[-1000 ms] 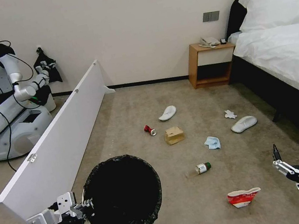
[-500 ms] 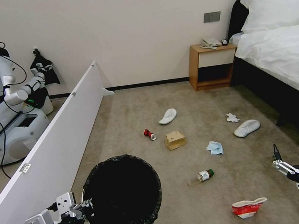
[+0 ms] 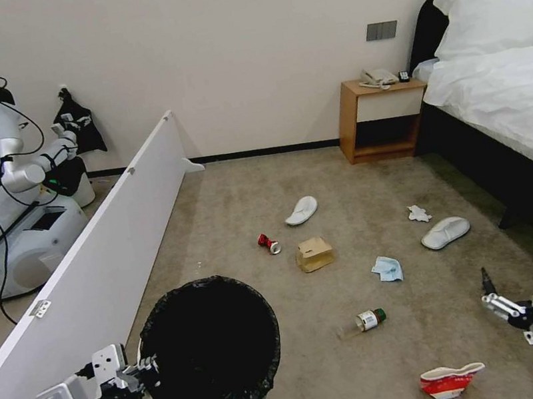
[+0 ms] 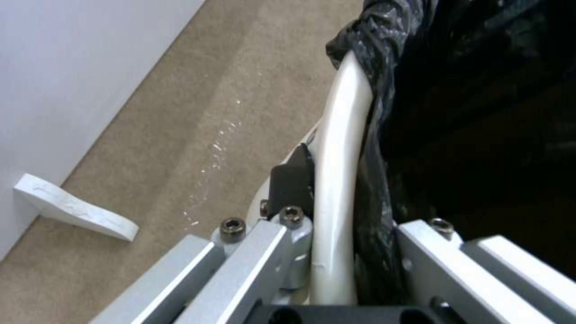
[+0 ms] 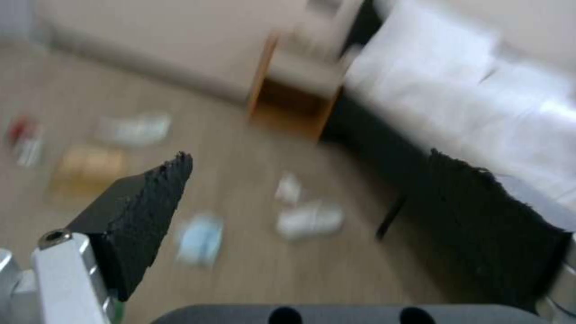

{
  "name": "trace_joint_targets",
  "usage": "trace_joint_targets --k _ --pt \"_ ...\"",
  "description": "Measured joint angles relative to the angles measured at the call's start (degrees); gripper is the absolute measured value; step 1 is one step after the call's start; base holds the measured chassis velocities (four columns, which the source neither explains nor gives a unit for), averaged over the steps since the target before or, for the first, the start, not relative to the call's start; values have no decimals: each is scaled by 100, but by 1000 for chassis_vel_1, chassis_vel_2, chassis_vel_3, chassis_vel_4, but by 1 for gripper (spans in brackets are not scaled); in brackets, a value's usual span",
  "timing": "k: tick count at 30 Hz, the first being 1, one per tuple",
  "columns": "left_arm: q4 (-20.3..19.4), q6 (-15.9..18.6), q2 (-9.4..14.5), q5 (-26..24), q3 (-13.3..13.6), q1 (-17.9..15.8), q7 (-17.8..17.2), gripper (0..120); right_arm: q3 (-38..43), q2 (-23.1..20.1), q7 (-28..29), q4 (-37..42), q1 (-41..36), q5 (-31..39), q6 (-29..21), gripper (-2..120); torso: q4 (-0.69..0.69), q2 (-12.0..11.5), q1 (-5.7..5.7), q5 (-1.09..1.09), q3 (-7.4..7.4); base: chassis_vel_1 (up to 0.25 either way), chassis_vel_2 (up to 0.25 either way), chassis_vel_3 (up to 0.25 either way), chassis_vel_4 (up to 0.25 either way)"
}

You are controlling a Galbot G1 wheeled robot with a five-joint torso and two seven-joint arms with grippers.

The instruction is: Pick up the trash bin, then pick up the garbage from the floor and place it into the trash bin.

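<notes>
gripping the bin (image 3: 210, 353) at its near-left rim, the left gripper (image 3: 147, 372) is clamped on the white rim and the black liner folded over it; the left wrist view shows the rim (image 4: 336, 180) seated between the fingers. the bin hangs upright at the lower left of the head view, above the carpet (image 3: 227, 206), beside a low white panel (image 3: 90, 281).

the right gripper (image 3: 522, 280) hovers at lower right with its fingers spread apart, holding nothing.

litter lies on the carpet ahead:
- packet (image 3: 451, 379), nearest the right gripper
- bottle (image 3: 368, 319), on its side
- mask (image 3: 387, 269)
- box (image 3: 314, 254), with the can (image 3: 268, 242) just beside it
- slipper (image 3: 300, 210), beyond the box
- second slipper (image 3: 445, 232), near the bed (image 3: 507, 100)
- tissue (image 3: 418, 214), just beyond that slipper
</notes>
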Motion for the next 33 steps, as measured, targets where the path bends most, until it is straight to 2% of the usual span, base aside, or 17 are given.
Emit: trace_joint_targets --k 1,2,3,4,6,7,9,11,13,14,18,22,33 --pt "0 0 0 0 0 0 0 2 0 0 0 0 0 0 0 100 0 0 0 0 0 0 0 0 0" --pt "-10 0 -5 -3 -20 18 3 2 -24 -194 -67 -34 -38 25 -207 100 -3 0 0 1 0 0 0 0 0" --pt "-32 0 -11 -5 -64 58 8 2 -47 -637 -283 -173 -74 83 -414 100 1 0 0 -2 0 0 0 0 0" --pt "-32 0 -11 -5 -64 58 8 2 -47 -637 -283 -173 -74 83 -414 100 1 0 0 -2 0 0 0 0 0" --pt "-64 0 -7 -11 -179 134 19 2 -131 -1303 -682 -523 -53 229 -504 100 3 1 0 0 0 0 0 0 0" --pt "-64 0 -7 -11 -179 134 19 2 -131 -1303 -682 -523 -53 229 -504 100 3 1 0 0 0 0 0 0 0" --pt "-101 0 15 -72 -346 200 28 2 -307 -1771 -1085 -973 64 236 -436 100 1 0 0 1 0 0 0 0 0" --pt "-117 0 29 -100 -415 226 31 2 -420 -1932 -1230 -1182 144 152 -336 100 1 0 0 1 0 0 0 0 0" --pt "-140 0 62 -133 -506 277 31 2 -683 -2188 -1478 -1613 329 -90 23 100 1 0 0 0 0 0 0 0 0" --pt "-140 0 62 -133 -506 277 31 2 -683 -2188 -1478 -1613 329 -90 23 100 1 0 0 0 0 0 0 0 0" --pt "-160 0 123 -156 -531 270 21 2 -997 -2414 -1827 -2205 533 -209 538 100 2 0 0 0 0 0 0 0 0" --pt "-149 0 149 -160 -491 252 12 2 -1066 -2476 -2063 -2334 504 -124 688 100 -2 0 0 -1 0 0 0 0 0" --pt "-204 1 174 -155 -498 346 3 2 -1336 -2633 -2822 -2532 406 -181 1203 100 1 0 0 -1 0 0 0 0 0"
